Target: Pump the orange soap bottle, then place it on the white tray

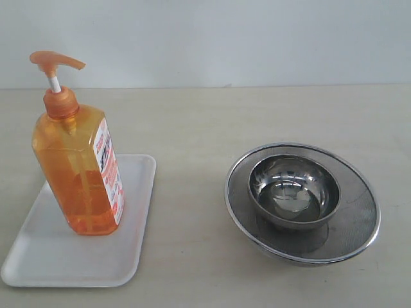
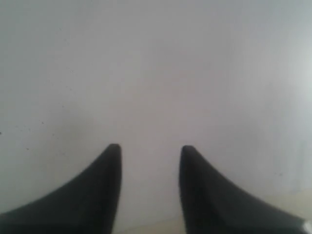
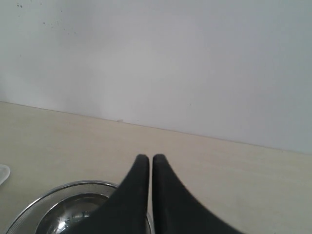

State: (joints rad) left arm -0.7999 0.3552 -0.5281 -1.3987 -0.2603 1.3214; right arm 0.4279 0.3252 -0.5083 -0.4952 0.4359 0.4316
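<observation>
The orange soap bottle (image 1: 78,173) stands on the white tray (image 1: 58,256), so placing looks finished. My left pincer (image 2: 149,152) is apart and empty, my right pincer (image 3: 150,159) together, both clear of the tray, facing the wall (image 2: 156,58).

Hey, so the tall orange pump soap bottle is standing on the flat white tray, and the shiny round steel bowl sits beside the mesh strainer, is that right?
Not quite. The exterior view shows the shiny round steel bowl sitting inside the round mesh strainer, not beside it. The rest holds: the tall translucent orange pump soap bottle stands on the flat white plastic tray.
</observation>
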